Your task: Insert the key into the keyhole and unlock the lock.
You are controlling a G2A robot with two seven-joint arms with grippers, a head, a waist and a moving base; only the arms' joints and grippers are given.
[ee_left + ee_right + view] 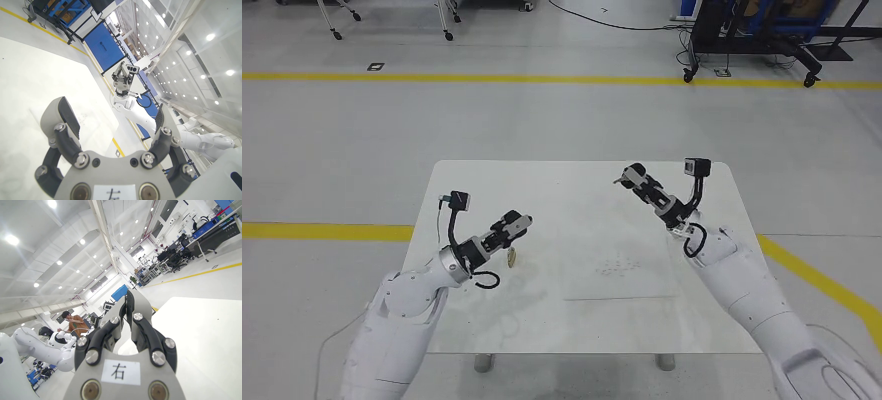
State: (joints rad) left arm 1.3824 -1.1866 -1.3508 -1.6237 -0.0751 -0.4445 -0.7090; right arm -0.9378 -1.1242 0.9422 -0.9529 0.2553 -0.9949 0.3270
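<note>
Starting stage, I'd judge: nothing mated yet. L gripper [112,102] gapes empty over the table's left. A small brass piece [512,258], prob. the lock, lies just near of it. R gripper [128,295], far right, has pads pressed together; can't tell if a key's between. Next: L meets R in the air and takes whatever it holds. White table [642,220]; yellow floor tape [542,78], workshop benches beyond.

white table [582,200] here, one small brass-coloured piece [512,258] lying on its left part, faint dark specks [620,266] nearer the middle.
</note>
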